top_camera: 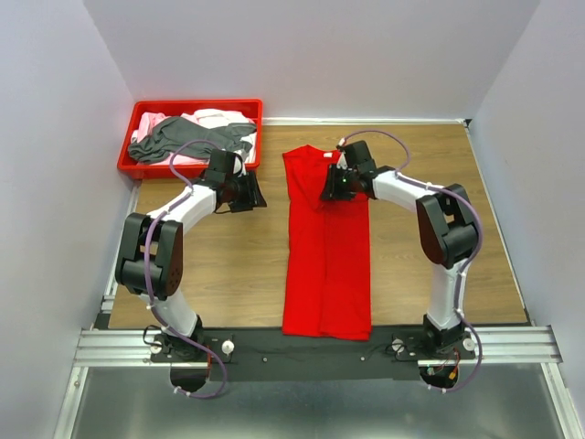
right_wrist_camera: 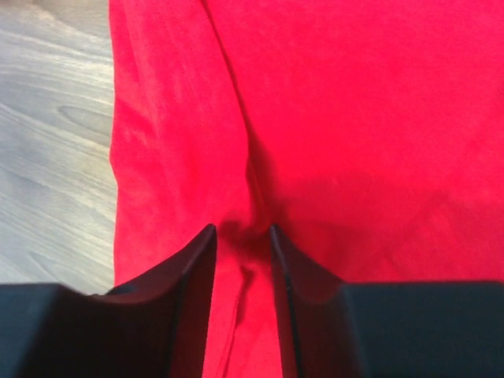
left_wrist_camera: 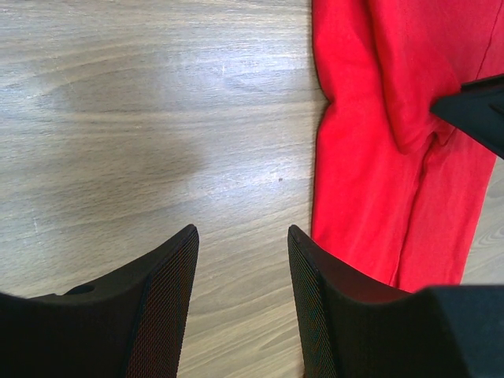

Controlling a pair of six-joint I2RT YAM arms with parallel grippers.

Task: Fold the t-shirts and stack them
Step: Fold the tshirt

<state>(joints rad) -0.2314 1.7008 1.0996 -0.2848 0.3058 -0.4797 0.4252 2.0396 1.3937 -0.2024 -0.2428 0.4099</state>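
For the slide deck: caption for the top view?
Red t-shirt lies folded lengthwise; right gripper over its upper part, left gripper beside it, other shirts in tray.

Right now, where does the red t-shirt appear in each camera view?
Top external: red t-shirt in the centre, a long strip.
Left wrist: along the right side.
Right wrist: fills most of the picture.
Shared landmark: the wooden table bordering the shirt's left edge.

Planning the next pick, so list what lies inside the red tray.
A dark grey t-shirt lies crumpled over pale pink and white cloth in the red tray. The tray floor and anything beneath are covered.
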